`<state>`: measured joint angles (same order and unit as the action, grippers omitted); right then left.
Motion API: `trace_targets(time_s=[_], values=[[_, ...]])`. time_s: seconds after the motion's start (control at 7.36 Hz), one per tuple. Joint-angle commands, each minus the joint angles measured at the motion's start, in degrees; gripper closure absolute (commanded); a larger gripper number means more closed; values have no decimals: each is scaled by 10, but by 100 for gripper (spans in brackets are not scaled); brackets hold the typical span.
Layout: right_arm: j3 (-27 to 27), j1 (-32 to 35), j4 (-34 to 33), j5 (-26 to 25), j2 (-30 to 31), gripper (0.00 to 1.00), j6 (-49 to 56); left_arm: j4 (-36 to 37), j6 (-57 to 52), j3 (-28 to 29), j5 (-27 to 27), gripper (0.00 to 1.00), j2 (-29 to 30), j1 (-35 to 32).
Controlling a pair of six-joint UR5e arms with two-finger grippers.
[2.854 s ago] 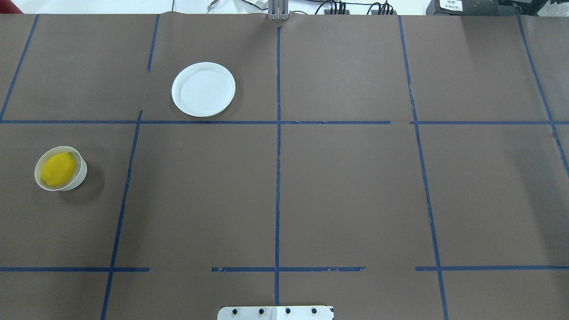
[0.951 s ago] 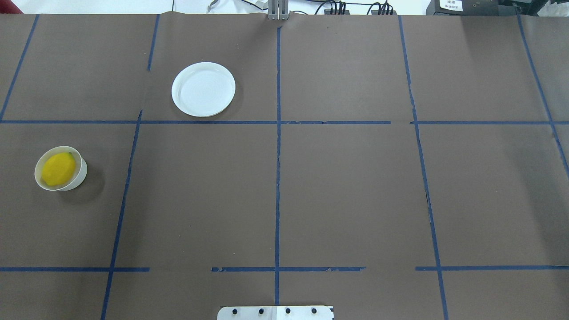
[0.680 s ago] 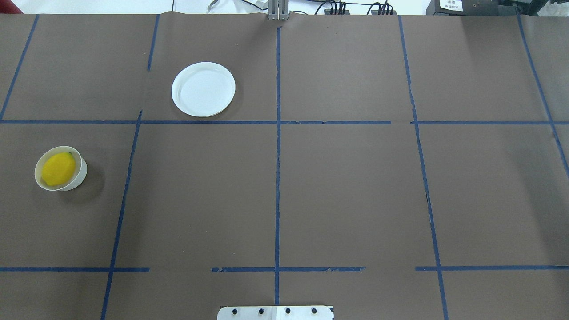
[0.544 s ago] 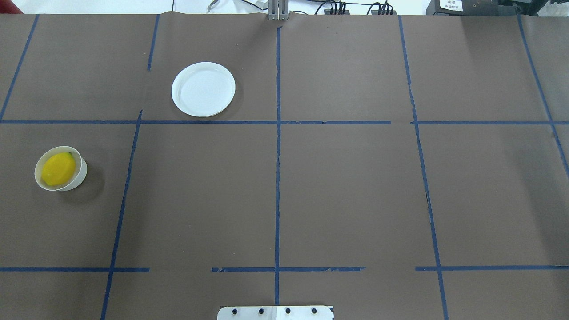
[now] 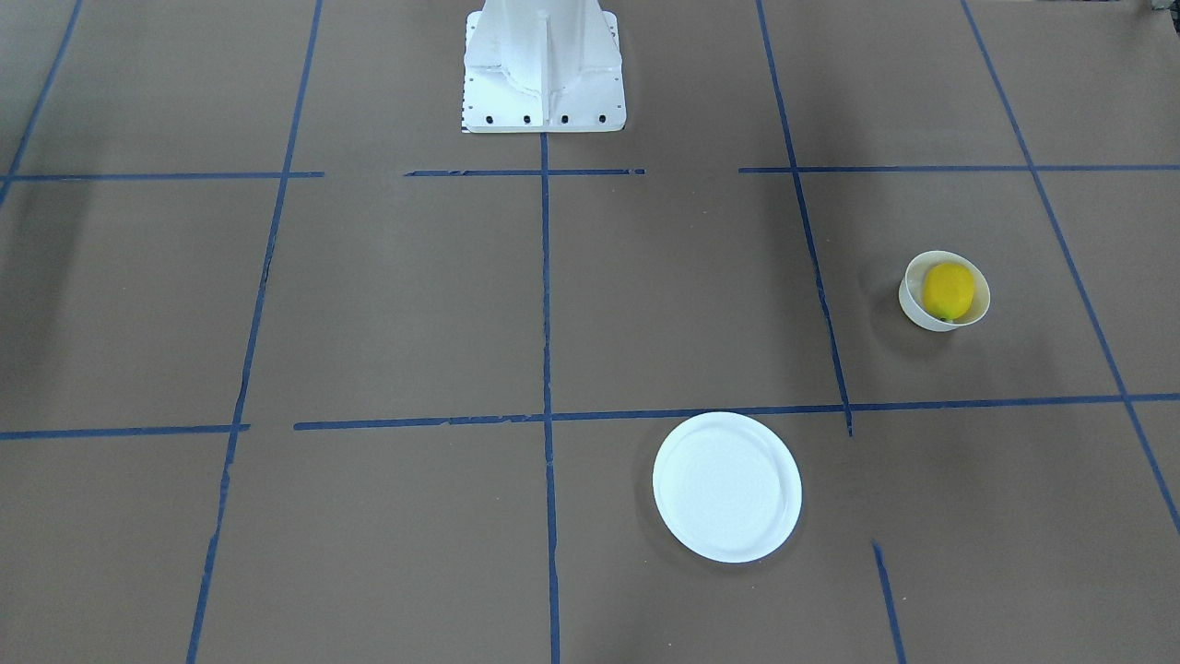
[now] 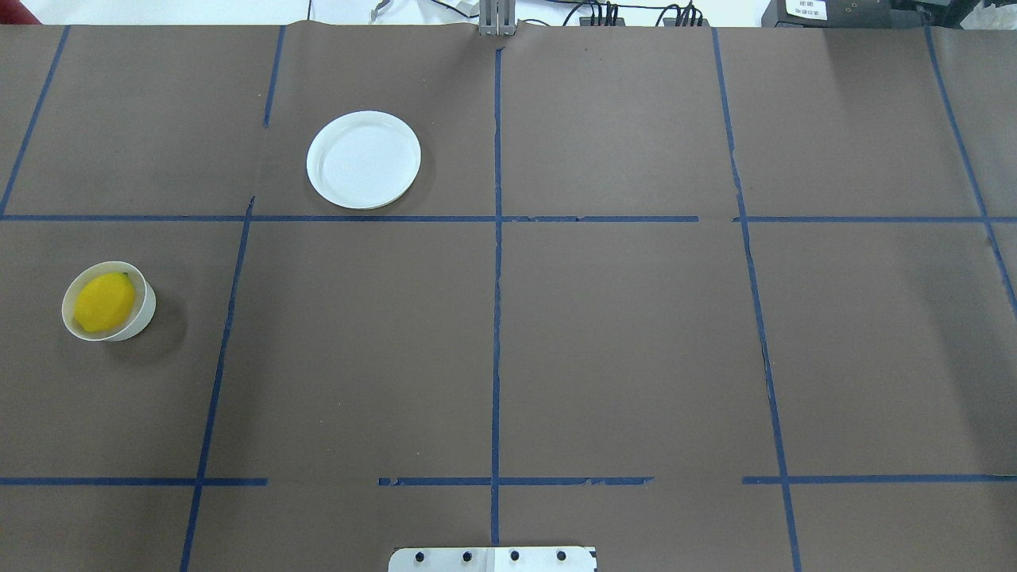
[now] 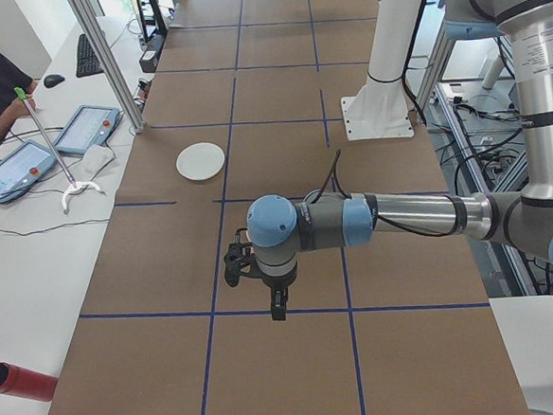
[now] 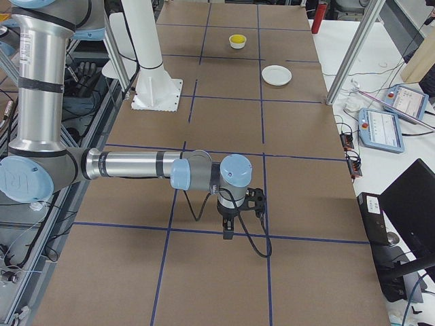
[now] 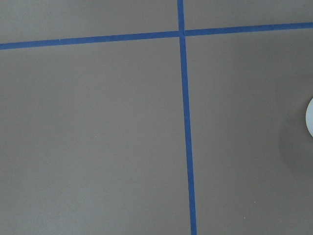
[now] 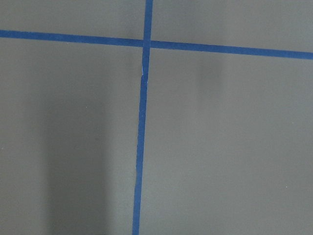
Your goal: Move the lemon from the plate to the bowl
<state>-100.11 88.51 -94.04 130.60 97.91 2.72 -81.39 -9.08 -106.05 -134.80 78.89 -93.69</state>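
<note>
The lemon [image 6: 104,302] is lying inside the bowl [image 6: 148,310] at the left edge of the overhead frame. The plate [image 6: 363,160] is sitting well apart from it on the bench [image 6: 620,342], toward the upper left. The left end effector [image 7: 277,307] and the right end effector [image 8: 228,233] are hanging mid-frame in the side views. How far either is opening, I cannot tell.

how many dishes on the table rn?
2. The plate sits empty on the far side, left of centre; the bowl, near the left edge, holds the lemon.
</note>
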Motion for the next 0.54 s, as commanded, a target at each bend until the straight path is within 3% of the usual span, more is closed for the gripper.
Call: trace_targets(time_s=[0.0, 0.41], values=[[0, 0, 0, 0, 0, 0, 0, 3, -1, 8, 0, 0, 6, 1], [0, 0, 0, 0, 0, 0, 0, 5, -2, 9, 2, 0, 5, 1]])
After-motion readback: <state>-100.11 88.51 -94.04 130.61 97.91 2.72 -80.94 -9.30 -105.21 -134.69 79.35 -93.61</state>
